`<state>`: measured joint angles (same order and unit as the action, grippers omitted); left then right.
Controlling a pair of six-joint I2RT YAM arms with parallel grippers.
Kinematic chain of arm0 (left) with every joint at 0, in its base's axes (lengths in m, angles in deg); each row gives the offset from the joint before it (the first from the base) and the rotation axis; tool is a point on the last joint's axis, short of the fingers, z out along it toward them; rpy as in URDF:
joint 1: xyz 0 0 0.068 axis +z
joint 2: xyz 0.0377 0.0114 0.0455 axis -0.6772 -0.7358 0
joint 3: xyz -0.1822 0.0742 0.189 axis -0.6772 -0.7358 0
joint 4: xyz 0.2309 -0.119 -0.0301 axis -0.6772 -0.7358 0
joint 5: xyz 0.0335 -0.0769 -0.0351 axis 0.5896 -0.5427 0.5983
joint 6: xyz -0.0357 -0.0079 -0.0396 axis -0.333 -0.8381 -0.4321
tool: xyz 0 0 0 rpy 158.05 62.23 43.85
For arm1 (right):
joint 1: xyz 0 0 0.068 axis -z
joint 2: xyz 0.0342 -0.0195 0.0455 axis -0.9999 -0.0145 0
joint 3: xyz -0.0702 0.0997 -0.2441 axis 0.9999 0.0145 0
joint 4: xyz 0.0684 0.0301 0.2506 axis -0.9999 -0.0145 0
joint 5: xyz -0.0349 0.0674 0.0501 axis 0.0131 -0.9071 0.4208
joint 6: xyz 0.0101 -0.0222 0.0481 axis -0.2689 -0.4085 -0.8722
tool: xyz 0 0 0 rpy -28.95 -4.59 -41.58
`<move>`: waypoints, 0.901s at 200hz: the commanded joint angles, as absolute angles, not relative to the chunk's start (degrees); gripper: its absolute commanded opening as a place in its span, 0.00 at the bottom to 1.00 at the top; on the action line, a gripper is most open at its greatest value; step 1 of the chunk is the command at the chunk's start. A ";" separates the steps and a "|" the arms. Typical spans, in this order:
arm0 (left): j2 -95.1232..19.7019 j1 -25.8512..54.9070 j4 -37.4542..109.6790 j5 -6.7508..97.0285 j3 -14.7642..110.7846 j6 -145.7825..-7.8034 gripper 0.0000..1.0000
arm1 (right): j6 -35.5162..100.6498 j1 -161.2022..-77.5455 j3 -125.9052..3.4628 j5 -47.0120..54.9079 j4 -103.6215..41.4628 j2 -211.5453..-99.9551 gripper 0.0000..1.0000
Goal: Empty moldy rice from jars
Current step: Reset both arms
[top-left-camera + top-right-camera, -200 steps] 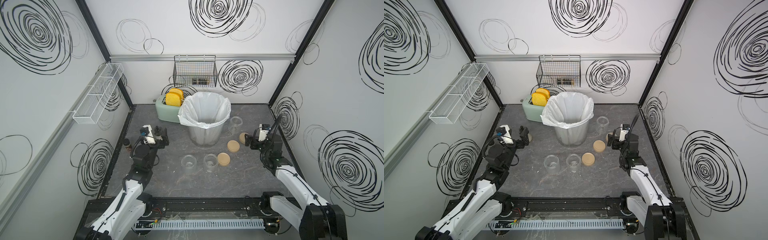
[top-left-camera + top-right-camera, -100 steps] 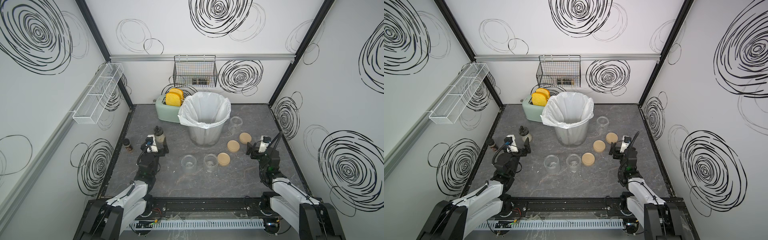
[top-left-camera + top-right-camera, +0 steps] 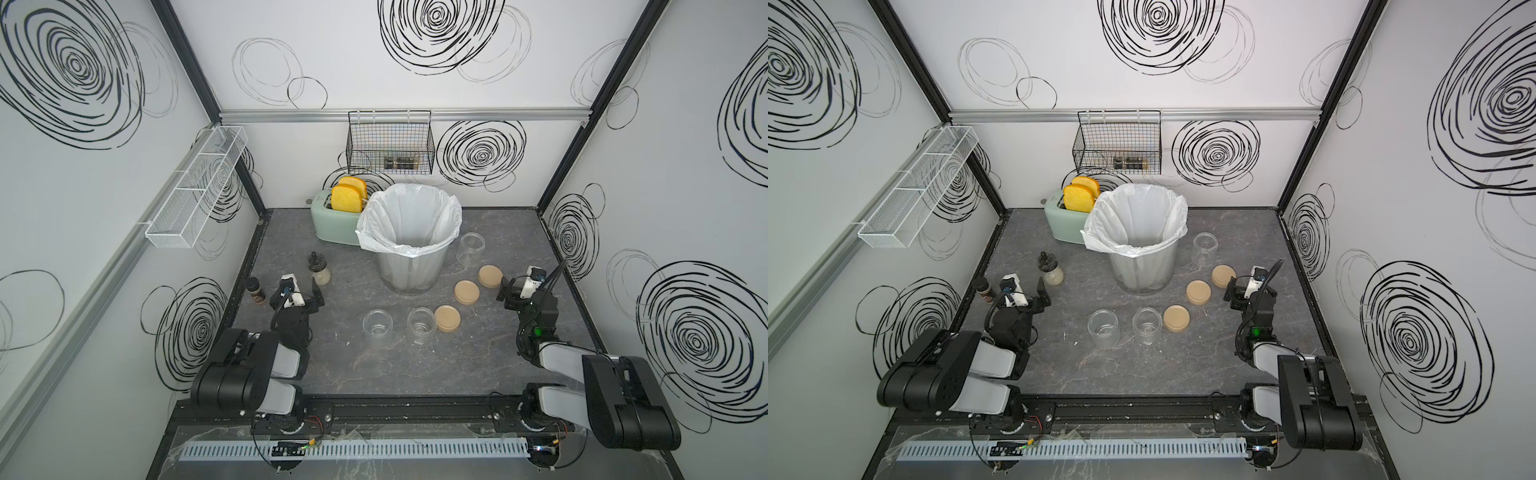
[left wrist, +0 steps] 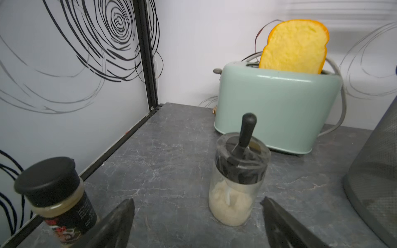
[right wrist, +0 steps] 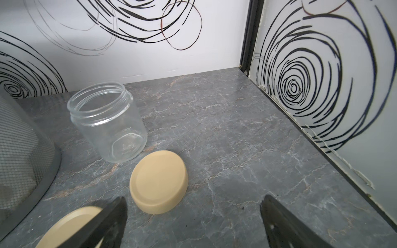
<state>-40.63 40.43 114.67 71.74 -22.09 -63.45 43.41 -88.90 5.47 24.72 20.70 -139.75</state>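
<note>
Three clear jars stand upright, lidless and empty: two in front of the bin, and one to its right. Three tan lids lie flat between them. No moldy rice shows in any view. My left gripper is open and empty, low over the table just short of a black-capped bottle. My right gripper is open and empty, close to the right of the rightmost lid.
A mesh bin with a white liner stands mid-table, a mint toaster with bread behind it. The black-capped bottle and a dark spice shaker stand at the left. A wire basket hangs on the back wall.
Both arms have drawn back toward the front rail and folded low, and the left gripper has come away from the bottle. Jars and lids have not moved.
</note>
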 commanded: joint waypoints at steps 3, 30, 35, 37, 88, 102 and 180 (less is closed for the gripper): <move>-38.70 40.00 120.60 69.41 -20.40 -63.59 0.96 | 41.58 -87.71 7.20 25.39 36.08 -144.61 0.98; -39.79 40.17 118.41 67.16 -18.17 -62.83 0.96 | 43.88 -87.70 5.50 21.18 39.68 -151.22 0.98; -39.68 40.09 116.79 66.52 -17.48 -62.54 0.96 | 44.46 -87.68 4.25 20.01 38.22 -151.65 0.98; -39.75 40.04 116.38 66.27 -17.26 -62.34 0.96 | 44.56 -87.68 3.57 19.58 36.79 -151.62 0.98; -39.65 38.67 111.48 67.39 -14.62 -60.72 0.96 | 44.77 -88.20 1.28 19.51 32.36 -152.06 0.98; -39.67 38.67 111.61 67.47 -14.59 -60.72 0.96 | 44.79 -88.21 1.29 19.54 32.18 -151.96 0.98; -39.77 38.67 111.64 67.48 -14.58 -60.71 0.96 | 45.29 -89.13 0.99 20.96 31.76 -152.09 0.98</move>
<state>-40.08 38.88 108.97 67.67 -15.20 -61.66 44.43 -88.46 1.82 20.18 31.45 -151.96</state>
